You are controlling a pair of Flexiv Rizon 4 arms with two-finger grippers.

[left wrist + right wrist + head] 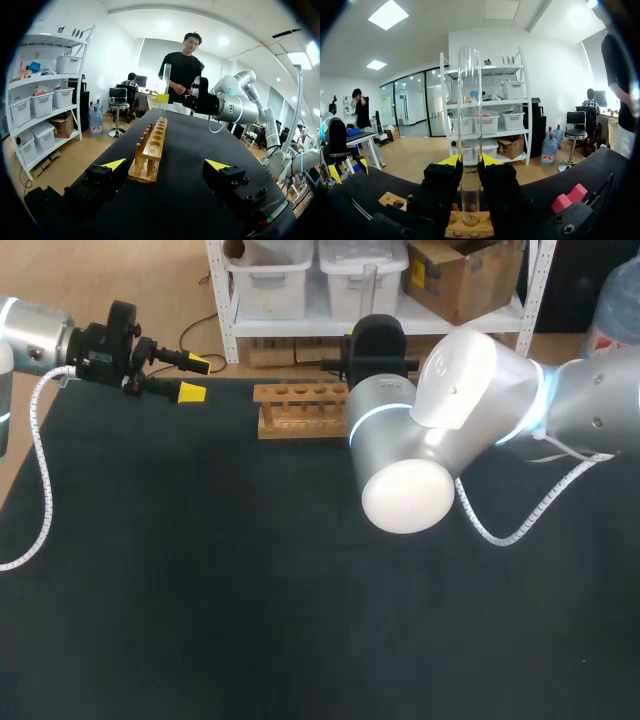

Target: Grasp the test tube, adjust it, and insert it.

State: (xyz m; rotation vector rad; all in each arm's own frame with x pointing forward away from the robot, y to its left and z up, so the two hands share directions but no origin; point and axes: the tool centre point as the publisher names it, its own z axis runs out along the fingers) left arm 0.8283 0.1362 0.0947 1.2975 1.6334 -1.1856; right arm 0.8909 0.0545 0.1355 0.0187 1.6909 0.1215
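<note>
While the right gripper clamps the upright test tube over the wooden rack (12 o'clock edge of the table), the left gripper stands wide and unloaded at the rack's 9 o'clock.

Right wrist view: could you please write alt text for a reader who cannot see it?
The right gripper is shut on a clear test tube, held upright, its rounded lower end close over a wooden rack on the dark table.
</note>
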